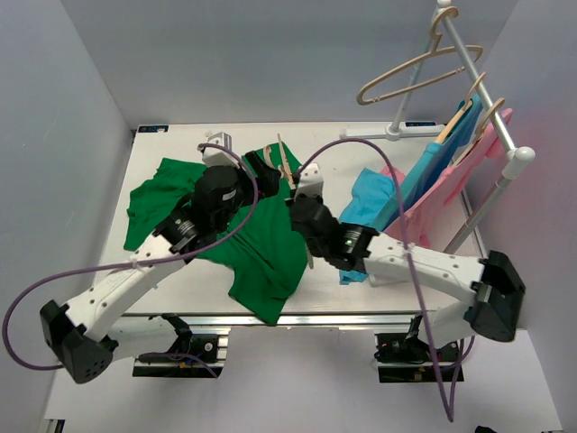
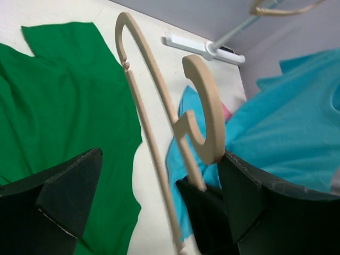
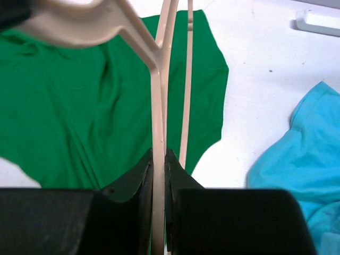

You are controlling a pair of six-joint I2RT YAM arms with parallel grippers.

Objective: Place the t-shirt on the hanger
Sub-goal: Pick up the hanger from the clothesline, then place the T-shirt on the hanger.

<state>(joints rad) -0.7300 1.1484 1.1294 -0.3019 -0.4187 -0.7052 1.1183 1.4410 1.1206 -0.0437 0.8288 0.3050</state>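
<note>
White desk carries the plain bright green cloth t-shirt, sprawled flat and mostly toward 7 o'clock of both hands. The thin beige hanger hangs above it, its long axis running 12 to 6. The right hand is clamped on one bar. The left hand, nearer the shirt, gapes around the hook, which its own wrist view shows.

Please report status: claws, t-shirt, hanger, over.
Left claw open at the hook. Right claw shut on hanger, held above green t-shirt, not yet inside. Light blue garment lies beside, apart.
</note>
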